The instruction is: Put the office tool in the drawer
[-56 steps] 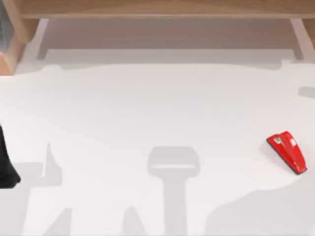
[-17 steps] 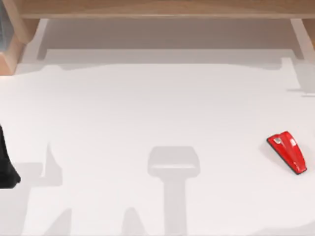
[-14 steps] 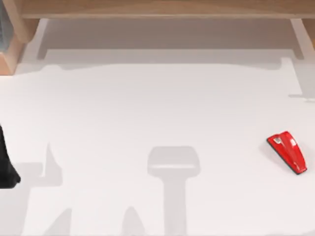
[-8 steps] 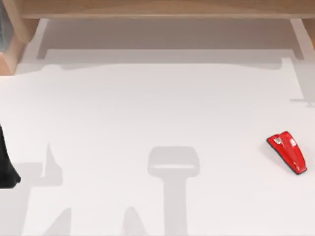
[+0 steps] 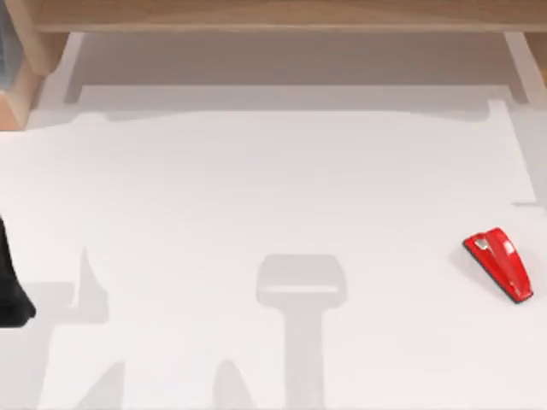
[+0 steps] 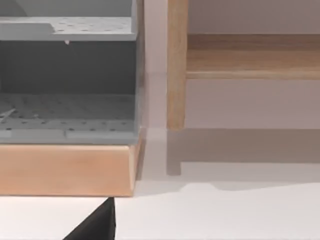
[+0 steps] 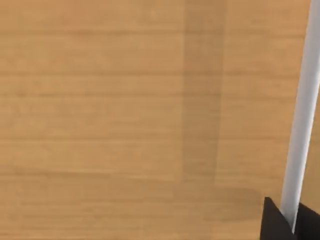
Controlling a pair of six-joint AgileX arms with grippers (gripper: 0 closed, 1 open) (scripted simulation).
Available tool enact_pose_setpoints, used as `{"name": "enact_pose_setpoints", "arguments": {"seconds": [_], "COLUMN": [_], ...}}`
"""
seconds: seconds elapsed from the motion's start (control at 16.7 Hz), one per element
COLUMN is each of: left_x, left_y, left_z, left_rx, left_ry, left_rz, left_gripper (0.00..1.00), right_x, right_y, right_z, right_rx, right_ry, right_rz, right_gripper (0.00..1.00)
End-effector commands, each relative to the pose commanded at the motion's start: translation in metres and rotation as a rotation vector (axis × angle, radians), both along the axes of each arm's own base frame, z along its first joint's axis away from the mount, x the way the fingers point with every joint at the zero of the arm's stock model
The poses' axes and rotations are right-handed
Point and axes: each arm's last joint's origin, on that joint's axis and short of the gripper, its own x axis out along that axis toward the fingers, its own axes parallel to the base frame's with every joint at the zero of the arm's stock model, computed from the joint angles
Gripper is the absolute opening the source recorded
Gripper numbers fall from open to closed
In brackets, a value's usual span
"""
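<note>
Stapler (image 5: 499, 264) flat on table (image 5: 273, 213), right side.

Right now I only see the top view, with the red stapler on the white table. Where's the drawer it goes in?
Observer: The right wrist view has it. The left gripper faces a grey compartment with a dotted floor, behind a light wooden front. That is a separate rack, not the drawer.
Operator: And what does the right arm's camera see?
Observer: Wood grain very close up, with a pale bar running across it and the right gripper's fingers on either side of that bar.
</note>
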Motion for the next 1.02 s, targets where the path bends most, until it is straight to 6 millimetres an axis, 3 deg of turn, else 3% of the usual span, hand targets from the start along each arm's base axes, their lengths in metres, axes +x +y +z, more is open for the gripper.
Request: {"name": "enact_pose_setpoints", "arguments": {"seconds": [0.18, 0.42, 1.02], "left_x": [0.0, 0.0, 0.0], "left_y": [0.0, 0.0, 0.0], "left_z": [0.0, 0.0, 0.0], "left_rx": [0.0, 0.0, 0.0], "left_ry": [0.0, 0.0, 0.0], "left_rz": [0.0, 0.0, 0.0], "left_gripper": [1.0, 1.0, 1.0], "right_x": [-0.0179, -0.0182, -0.0182], "right_y": [0.0011, 0.0011, 0.0011], "right_z": [0.0018, 0.0021, 0.0021], "right_rx": [-0.003, -0.004, -0.004], "right_ry": [-0.006, -0.006, -0.006], "right_rz": [0.002, 0.002, 0.002], "right_gripper": [0.0, 0.0, 0.75]}}
